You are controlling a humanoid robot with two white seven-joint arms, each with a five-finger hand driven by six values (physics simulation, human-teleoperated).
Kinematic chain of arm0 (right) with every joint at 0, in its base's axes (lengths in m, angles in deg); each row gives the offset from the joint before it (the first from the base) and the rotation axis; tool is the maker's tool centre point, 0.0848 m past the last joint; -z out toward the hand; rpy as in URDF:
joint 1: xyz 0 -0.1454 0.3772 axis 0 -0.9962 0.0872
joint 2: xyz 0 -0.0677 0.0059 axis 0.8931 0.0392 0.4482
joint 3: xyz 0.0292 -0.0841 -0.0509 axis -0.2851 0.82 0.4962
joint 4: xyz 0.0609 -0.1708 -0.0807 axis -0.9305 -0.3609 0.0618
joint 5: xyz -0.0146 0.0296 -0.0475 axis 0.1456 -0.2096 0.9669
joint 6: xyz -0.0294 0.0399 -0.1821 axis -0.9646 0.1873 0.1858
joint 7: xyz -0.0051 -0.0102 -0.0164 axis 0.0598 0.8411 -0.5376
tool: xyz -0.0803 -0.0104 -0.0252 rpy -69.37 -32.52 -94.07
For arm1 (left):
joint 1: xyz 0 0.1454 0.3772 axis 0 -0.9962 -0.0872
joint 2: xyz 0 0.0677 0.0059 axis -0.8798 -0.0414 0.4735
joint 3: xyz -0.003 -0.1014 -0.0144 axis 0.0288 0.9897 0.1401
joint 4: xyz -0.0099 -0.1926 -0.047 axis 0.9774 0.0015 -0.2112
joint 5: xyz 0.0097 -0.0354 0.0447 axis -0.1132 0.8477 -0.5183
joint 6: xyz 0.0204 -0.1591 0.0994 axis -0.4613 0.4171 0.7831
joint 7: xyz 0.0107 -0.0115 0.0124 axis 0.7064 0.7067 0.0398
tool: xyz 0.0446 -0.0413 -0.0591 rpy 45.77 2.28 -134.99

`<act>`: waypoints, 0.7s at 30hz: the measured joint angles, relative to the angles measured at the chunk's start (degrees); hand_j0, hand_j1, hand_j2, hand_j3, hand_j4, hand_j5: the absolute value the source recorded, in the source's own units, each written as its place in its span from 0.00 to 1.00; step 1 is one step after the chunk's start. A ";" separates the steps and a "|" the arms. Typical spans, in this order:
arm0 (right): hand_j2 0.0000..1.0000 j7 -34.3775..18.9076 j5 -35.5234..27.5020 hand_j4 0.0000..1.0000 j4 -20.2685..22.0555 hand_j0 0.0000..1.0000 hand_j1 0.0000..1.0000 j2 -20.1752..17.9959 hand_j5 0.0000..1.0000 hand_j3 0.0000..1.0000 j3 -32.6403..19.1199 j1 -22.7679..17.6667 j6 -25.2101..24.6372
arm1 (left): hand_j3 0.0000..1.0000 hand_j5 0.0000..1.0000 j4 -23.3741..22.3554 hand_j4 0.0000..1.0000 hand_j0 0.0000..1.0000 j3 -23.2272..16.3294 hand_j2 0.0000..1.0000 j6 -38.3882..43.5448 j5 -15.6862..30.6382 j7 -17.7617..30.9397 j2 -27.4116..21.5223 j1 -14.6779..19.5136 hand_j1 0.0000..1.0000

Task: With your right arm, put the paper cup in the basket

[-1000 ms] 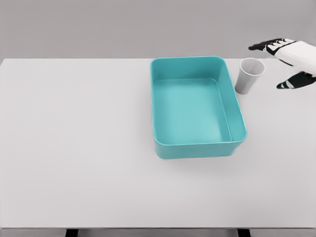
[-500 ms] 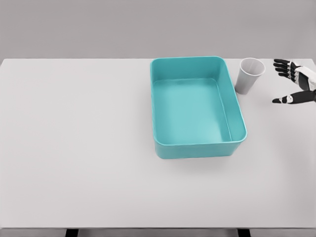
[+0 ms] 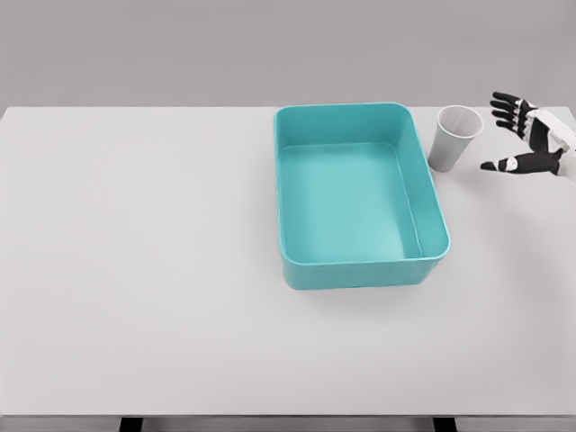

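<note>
While the white cup stands upright just beside the smooth teal basket on the table, the right hand hovers near it, fingers spread.

Right hand: wrist and forearm cut off by the picture's right edge; only the fingers and part of the palm show. Table: left and right edges run out of frame, and its legs are clipped at the bottom edge. Paper cup: its base shows just right of the basket's right rim; contact between them cannot be told.
</note>
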 measured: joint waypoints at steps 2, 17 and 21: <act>1.00 0.00 0.08 1.00 -0.16 1.00 1.00 0.62 1.00 1.00 -0.01 0.09 0.00 | 1.00 1.00 0.00 1.00 1.00 0.00 1.00 0.00 -0.01 0.00 0.00 0.00 1.00; 1.00 0.00 0.24 1.00 -3.84 1.00 1.00 3.01 1.00 1.00 -0.41 2.90 -0.03 | 1.00 1.00 0.00 1.00 1.00 0.00 1.00 0.00 0.00 0.00 0.00 0.00 1.00; 1.00 0.00 0.40 1.00 -4.73 1.00 1.00 3.34 1.00 1.00 -0.44 3.96 -0.15 | 1.00 1.00 0.00 1.00 1.00 0.00 1.00 0.00 -0.01 0.00 0.00 0.00 1.00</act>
